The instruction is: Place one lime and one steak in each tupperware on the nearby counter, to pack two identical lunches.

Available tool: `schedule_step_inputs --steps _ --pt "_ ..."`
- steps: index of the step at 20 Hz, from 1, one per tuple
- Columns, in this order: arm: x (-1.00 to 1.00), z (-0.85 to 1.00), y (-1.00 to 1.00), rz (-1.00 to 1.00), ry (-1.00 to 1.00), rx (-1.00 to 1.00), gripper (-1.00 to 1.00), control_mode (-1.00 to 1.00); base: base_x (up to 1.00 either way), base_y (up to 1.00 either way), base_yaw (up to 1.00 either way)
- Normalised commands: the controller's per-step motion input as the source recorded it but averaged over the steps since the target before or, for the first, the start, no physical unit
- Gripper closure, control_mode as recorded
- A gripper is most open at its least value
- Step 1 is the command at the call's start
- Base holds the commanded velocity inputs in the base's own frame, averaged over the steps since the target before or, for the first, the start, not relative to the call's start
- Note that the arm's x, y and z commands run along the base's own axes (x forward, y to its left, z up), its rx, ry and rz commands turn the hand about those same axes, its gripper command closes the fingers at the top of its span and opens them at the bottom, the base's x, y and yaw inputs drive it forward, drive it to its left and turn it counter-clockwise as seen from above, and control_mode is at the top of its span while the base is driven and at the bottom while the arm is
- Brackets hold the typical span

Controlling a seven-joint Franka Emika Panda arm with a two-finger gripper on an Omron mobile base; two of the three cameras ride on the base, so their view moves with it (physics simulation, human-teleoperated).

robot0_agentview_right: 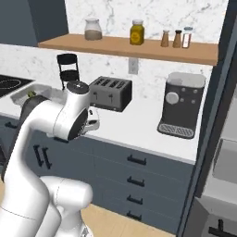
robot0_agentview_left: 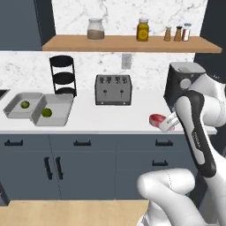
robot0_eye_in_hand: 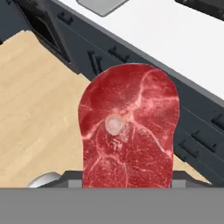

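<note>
My pincer [robot0_agentview_left: 164,123] is pinching a steak [robot0_agentview_left: 157,119] above the counter [robot0_agentview_left: 110,121] edge, well right of the two tubs [robot0_agentview_left: 53,110], each already holding a lime [robot0_agentview_left: 47,112], and I judge a fast swing leftward could shake the meat loose onto the floor.

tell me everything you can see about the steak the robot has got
The steak is a flat slab of raw-looking meat, deep red with pale pink marbling and a small whitish bone disc near its middle, rounded at one end. It is held in the shut gripper, lifted above the counter's front edge. In the left base view it shows as a red-pink piece beside the hand.
</note>
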Motion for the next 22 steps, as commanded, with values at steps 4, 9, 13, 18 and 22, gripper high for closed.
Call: schedule_step_inputs --steps 4,9,13,18,22 --pt "0.00 0.00 0.00 0.00 0.00 0.00 1.00 1.00 1.00 1.00 0.00" --pt "0.00 0.00 0.00 0.00 0.00 0.00 1.00 1.00 0.82 1.00 0.00" --pt "0.00 0.00 0.00 0.00 0.00 0.00 1.00 1.00 0.66 1.00 -0.09" --pt "0.00 0.00 0.00 0.00 0.00 0.00 1.00 1.00 0.53 0.94 -0.31" --pt "0.14 -0.14 -0.01 -0.05 0.03 -0.02 1.00 -1.00 0.37 0.20 -0.25"
